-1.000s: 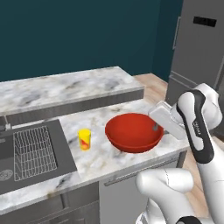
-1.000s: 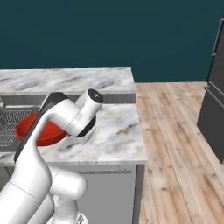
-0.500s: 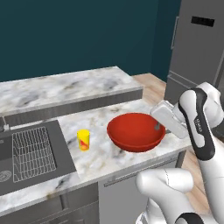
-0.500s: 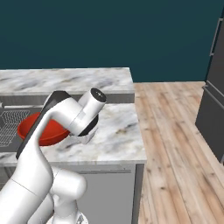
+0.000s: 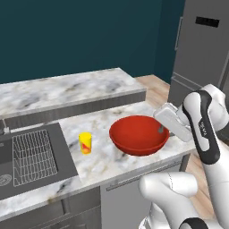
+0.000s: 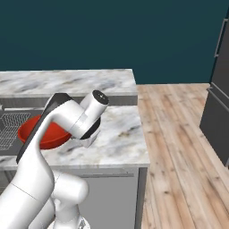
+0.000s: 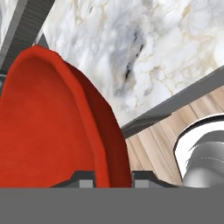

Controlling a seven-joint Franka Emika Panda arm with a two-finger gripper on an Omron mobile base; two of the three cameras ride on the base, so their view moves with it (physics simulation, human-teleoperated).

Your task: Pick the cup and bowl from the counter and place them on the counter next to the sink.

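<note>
bowl (image 5: 137, 134) rim between pincer (image 7: 113, 178) tips

Bowl (image 6: 47, 134) half behind arm, right base view.

Dark grey refrigerator (image 5: 201, 42) by teal wall (image 5: 67, 36), above light wooden floor (image 6: 183, 134).

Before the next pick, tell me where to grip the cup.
Grip the cup across its side wall, coming straight down from above. It stands upright and narrow on the counter, apart from the bowl and the sink.
</note>
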